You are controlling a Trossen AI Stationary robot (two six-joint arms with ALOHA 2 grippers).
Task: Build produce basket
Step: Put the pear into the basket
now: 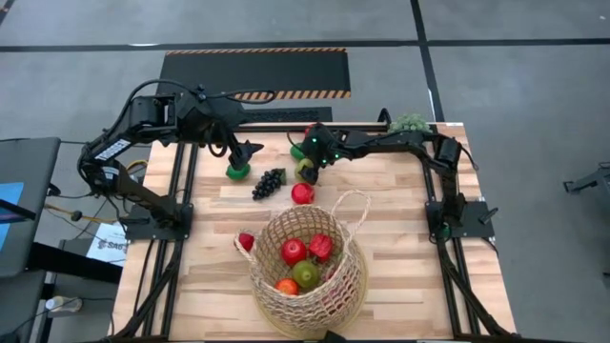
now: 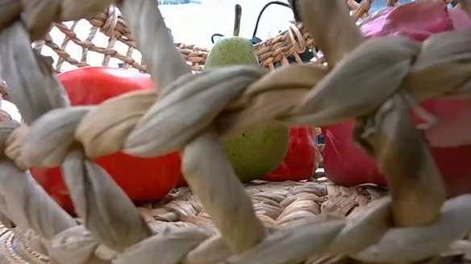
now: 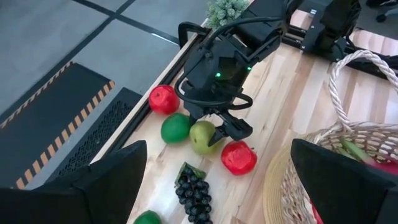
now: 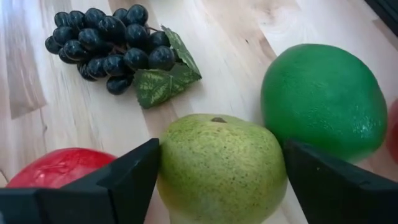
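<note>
The tan wicker basket (image 1: pixel 310 300) stands near the table's front edge with a red apple (image 1: pixel 294 251), another red fruit (image 1: pixel 321 246) and a green fruit (image 1: pixel 306 274) inside. At the far middle a yellow-green pear (image 4: pixel 217 165) rests on the wood beside a green lime (image 4: pixel 323 99), a red apple (image 4: pixel 56 168) and dark grapes (image 4: pixel 106 37). My right gripper (image 4: pixel 217 186) is open, slanting down, one finger on each side of the pear. My left gripper (image 3: pixel 227 186) hangs open in the air above another lime (image 1: pixel 237 171). My right gripper has its two fingers (image 4: pixel 127 180) close against opposite sides of the pear (image 4: pixel 168 162), coming from above and from the table's right. I cannot tell whether they touch it. The pear sits on the table.
A pale green spiky ball (image 1: pixel 410 122) lies at the far right corner. A red fruit (image 1: pixel 246 241) lies just left of the basket. The basket's loop handle (image 1: pixel 355 205) rises toward the right arm. In the low view the basket's weave (image 2: pixel 218 109) fills the picture.
</note>
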